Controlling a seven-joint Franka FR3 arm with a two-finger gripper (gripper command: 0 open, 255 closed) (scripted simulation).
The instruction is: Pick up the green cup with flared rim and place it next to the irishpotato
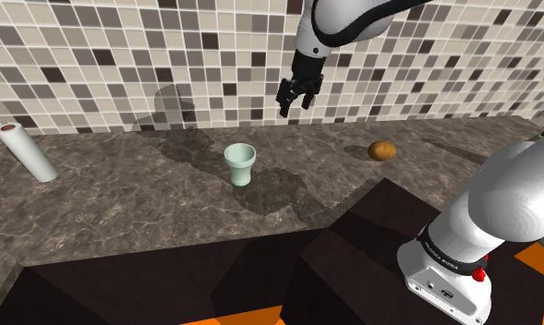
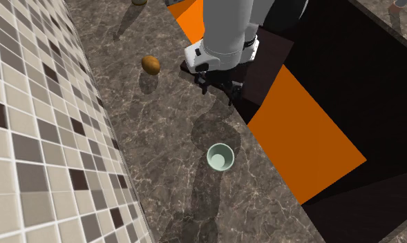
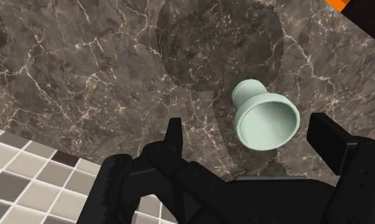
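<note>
The upright pale-green cup (image 1: 240,164) stands well below the spread, empty gripper (image 1: 297,96), offset toward the shoulder view's left.

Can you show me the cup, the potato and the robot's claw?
cup (image 1: 240,167): shoulder view, on its outer side wall.
potato (image 1: 382,150): shoulder view, middle of its brown skin.
gripper (image 1: 295,107): shoulder view, midway between its open fingertips.
</note>
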